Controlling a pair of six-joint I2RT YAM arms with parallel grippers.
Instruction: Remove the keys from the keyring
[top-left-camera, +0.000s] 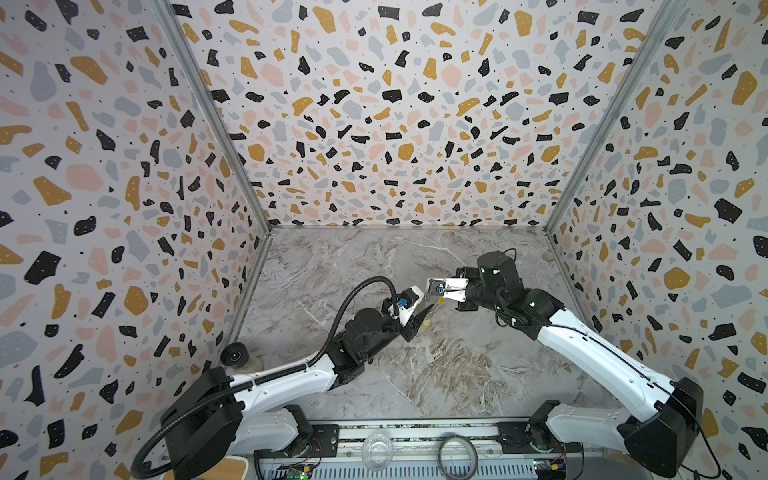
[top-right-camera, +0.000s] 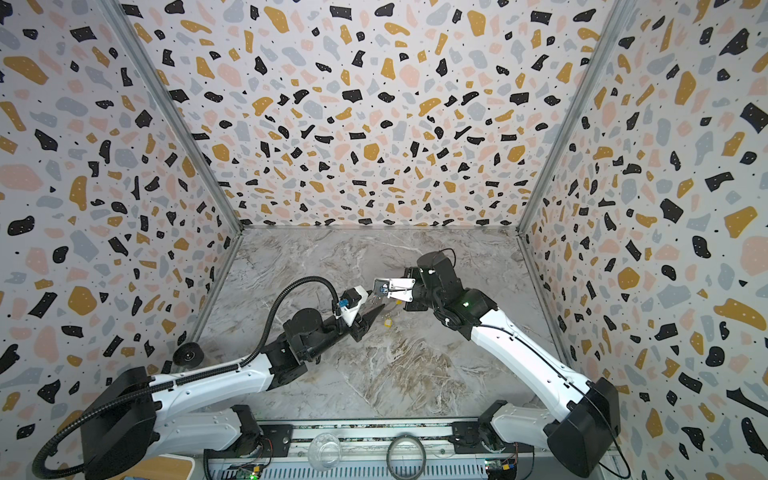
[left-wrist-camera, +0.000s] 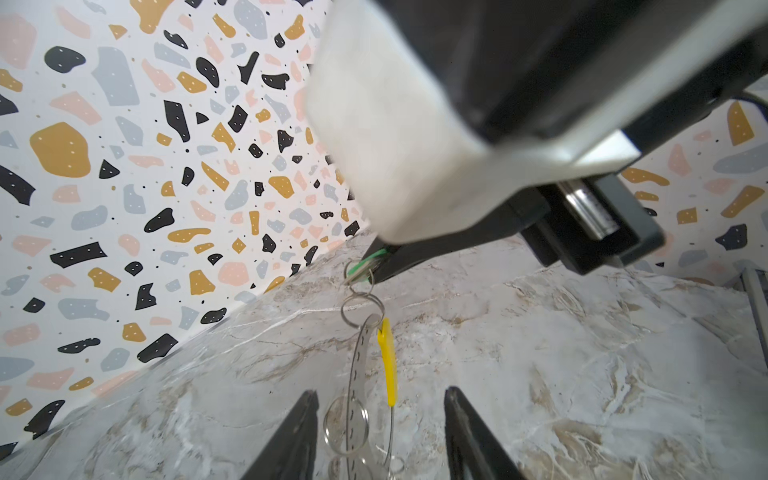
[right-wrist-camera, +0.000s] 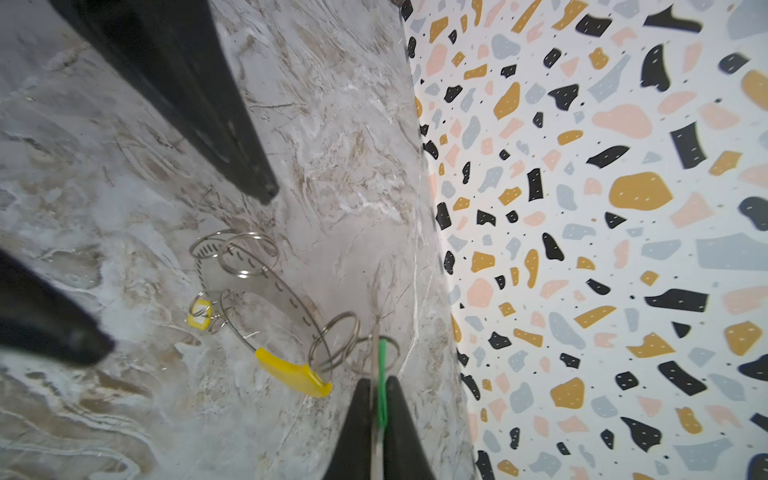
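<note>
The keyring (right-wrist-camera: 293, 374), a thin silvery wire loop with a yellow sleeve, hangs above the marble floor with several small split rings on it. A key with a green tag (right-wrist-camera: 381, 395) is pinched edge-on in my right gripper (right-wrist-camera: 377, 384), which is shut on it. A small yellow tag (right-wrist-camera: 199, 316) hangs at the loop's far side. My left gripper (left-wrist-camera: 380, 415) is open, and its black fingers (left-wrist-camera: 305, 419) stand on either side of the loop's lower part (left-wrist-camera: 387, 365) without touching it. In both top views the two grippers meet mid-table (top-left-camera: 430, 311) (top-right-camera: 384, 309).
A dark thick ring (top-left-camera: 458, 455) and a clear glass bowl (top-left-camera: 377, 451) sit on the front rail. A black wheel-like roll (top-left-camera: 235, 355) lies by the left wall. Terrazzo-patterned walls enclose the marble table (top-left-camera: 436, 374) on three sides.
</note>
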